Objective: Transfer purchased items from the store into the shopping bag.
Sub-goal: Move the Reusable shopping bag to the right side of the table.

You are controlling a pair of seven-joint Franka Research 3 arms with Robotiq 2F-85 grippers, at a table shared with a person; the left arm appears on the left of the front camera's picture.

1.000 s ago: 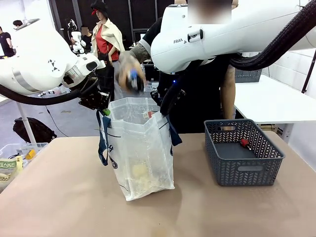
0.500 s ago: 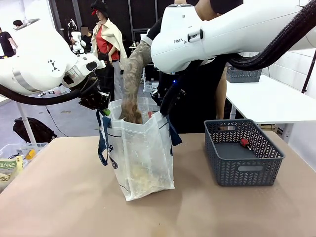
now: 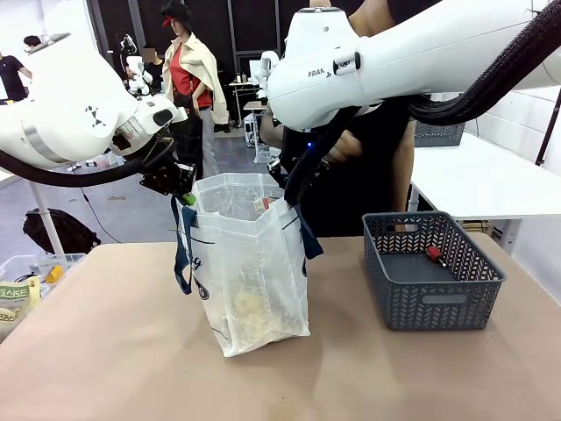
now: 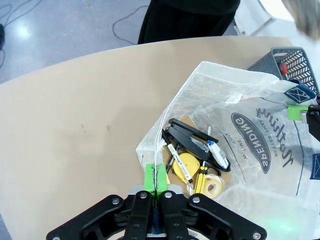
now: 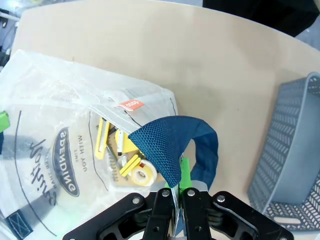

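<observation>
Translucent crinkly shopping bag (image 3: 254, 263): left pincer (image 4: 155, 178), right pincer (image 5: 178, 176) each pinch its rim.

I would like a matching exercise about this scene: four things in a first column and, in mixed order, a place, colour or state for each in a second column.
Column A
1. shopping bag
2. basket
3. left gripper
4. small red item

Column B
a. lies inside the basket
b. dark grey, on the robot's right side
c. shut on the bag's rim
d. held open, with yellow items inside

Pairs: 1-d, 2-b, 3-c, 4-a
</observation>
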